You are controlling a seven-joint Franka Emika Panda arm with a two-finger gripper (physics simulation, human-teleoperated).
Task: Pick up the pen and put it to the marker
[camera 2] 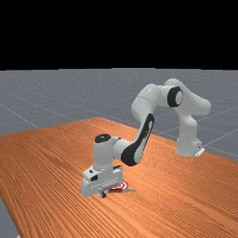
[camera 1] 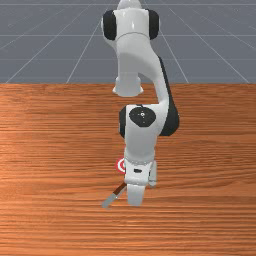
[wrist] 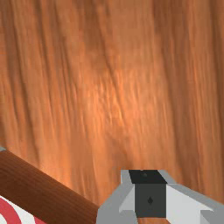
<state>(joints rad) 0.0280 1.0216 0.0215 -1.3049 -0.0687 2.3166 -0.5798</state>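
Low over the table, my gripper (camera 1: 135,196) covers part of the pen (camera 1: 119,189) in the front view. The pen slants out to the front view's lower left, brown with a grey end. Beside the hand is the red-and-white ringed marker (camera 1: 120,165), partly covered. In the far view the marker (camera 2: 123,185) lies behind the pen's brown part. The wrist view has my gripper (wrist: 150,192) near the pen's brown shaft (wrist: 43,188), with the marker (wrist: 8,212) along the shaft's other side. I cannot tell whether gripper and pen touch.
The orange-brown table (camera 1: 210,150) extends around the hand. The arm's elbow and forearm reach over the table behind the hand in the front view.
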